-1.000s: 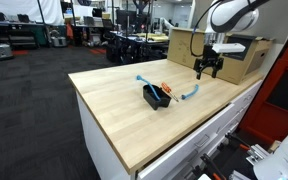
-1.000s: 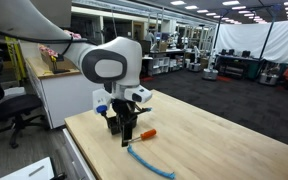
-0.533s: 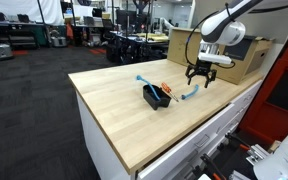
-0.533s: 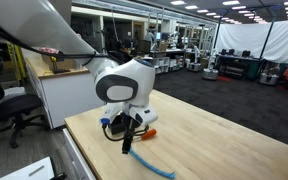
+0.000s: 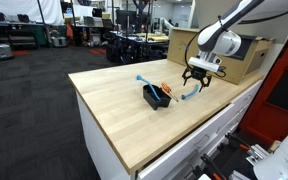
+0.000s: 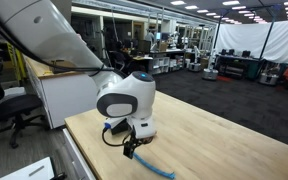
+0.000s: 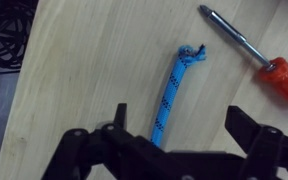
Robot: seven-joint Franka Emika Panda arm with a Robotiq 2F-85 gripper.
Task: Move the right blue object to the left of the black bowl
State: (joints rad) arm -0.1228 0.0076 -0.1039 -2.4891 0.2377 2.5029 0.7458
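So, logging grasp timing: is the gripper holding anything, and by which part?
Nothing held: in the wrist view the gripper stands open, fingers straddling the blue strip without touching it.

Light-blue dark-flecked strip [image 7: 170,95], black bowl [image 5: 156,96], orange-handled screwdriver [image 7: 256,55], pale wood table [image 5: 114,100]

Arm [image 5: 224,38]: white glossy shells, rounded joints, dk grey seams. Wrist housing [image 6: 124,98] big, bulbous, white w/ grey face. Thin black cable [image 5: 190,48] alongside. Tool [image 5: 195,83] all black, matte; two chunky fingers [image 7: 119,120], angular linkages.
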